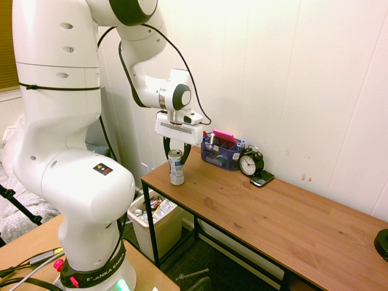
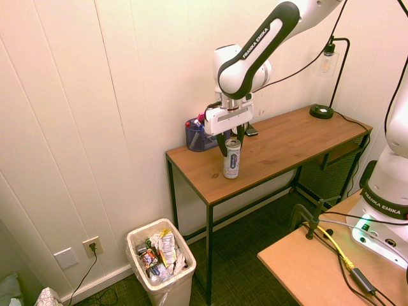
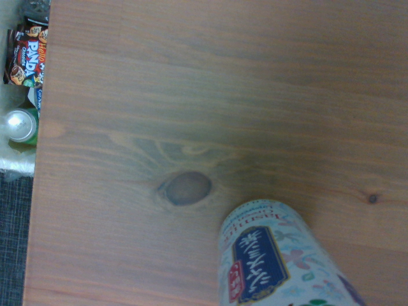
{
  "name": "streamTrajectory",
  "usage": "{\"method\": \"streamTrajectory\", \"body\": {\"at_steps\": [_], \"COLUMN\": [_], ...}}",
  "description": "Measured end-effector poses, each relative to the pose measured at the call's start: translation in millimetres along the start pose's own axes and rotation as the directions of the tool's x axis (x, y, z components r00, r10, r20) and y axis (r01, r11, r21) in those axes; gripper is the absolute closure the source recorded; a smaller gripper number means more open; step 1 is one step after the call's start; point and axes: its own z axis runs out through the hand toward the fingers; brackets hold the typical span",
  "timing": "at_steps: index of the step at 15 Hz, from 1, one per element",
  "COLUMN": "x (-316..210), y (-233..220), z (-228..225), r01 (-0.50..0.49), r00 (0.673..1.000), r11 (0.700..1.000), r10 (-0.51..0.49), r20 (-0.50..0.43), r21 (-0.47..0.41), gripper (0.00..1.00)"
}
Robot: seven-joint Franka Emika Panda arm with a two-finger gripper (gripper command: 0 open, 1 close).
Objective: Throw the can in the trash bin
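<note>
- Gripper (image 2: 232, 141) sits over the can (image 2: 231, 159), dark fingers down either side of its top; they are just starting to close, not yet pressed against it.
- We see the can upright on the wooden desk (image 1: 291, 218), near the end above the bin; a lift is not evident.
- Trash bin (image 2: 160, 268) stands on the floor beside that end, already holding wrappers.
- We judge the grasp just starting; lift, carry past the edge and release remain.
</note>
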Motion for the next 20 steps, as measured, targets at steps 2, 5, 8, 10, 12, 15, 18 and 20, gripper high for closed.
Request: {"method": "streamTrajectory", "body": {"at_steps": [2, 5, 8, 10, 12, 15, 18, 20], "x": [0, -3, -24, -66, -117, -143, -124, -119], "y": [0, -3, -34, -74, -115, -169, -208, -219], "z": [0, -1, -27, -62, -97, -87, -30, -15], "r01": [0.0, 0.009, 0.058, 0.109, 0.161, 0.198, 0.216, 0.236], "r00": [1.0, 1.0, 0.998, 0.993, 0.983, 0.975, 0.975, 0.971], "r11": [1.0, 1.0, 0.998, 0.992, 0.985, 0.98, 0.976, 0.972], "r10": [0.0, -0.009, -0.057, -0.106, -0.155, -0.194, -0.217, -0.236], "r20": [0.0, -0.002, -0.029, -0.058, -0.102, -0.107, -0.047, -0.024], "r21": [0.0, 0.002, 0.037, 0.056, 0.061, 0.027, -0.015, -0.016], "gripper": [1.0, 1.0, 1.0, 1.0, 1.0, 1.0, 0.0, 0.0]}}
